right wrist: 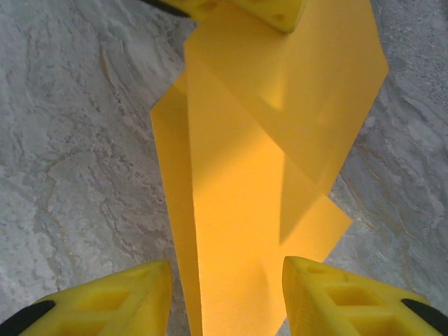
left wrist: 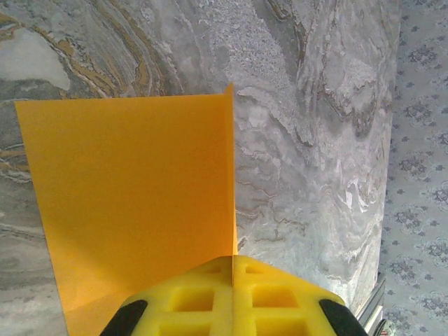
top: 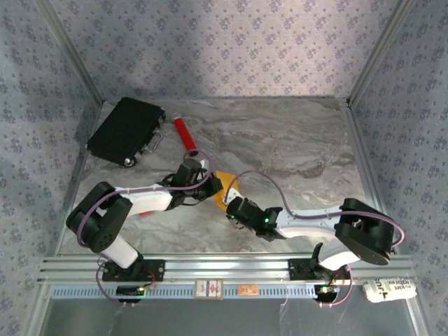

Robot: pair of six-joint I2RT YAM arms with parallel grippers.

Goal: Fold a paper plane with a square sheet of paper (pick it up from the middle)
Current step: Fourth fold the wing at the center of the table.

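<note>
**Claw state**
- Found the left claw [left wrist: 232,273] shut, pads pressed together on one edge of the paper [left wrist: 133,203].
- Found the right claw [right wrist: 227,280] roughly half open, one finger [right wrist: 105,301] on either side of the paper, with nothing gripped.

**Paper position**
- Located ahead and to the left of the left pads, over the table [left wrist: 315,140].
- Located between and ahead of the right fingers, partly folded, with one flap rising toward the left pad at the far end.

**Stage**
- Judged as mid-fold, with the crease not yet pressed down.

**Risks noted**
- Tearing: from closing the right claw and pulling against the left clamp.
- Skewed crease: from closing off the centre line, with the layers not squared up between the fingers.
- Slip: from holding thin paper by an edge alone, so that a light tug would free it from the left pads.
- Crumpling: from driving the right fingers down onto the lifted flap rather than sliding along it.
</note>
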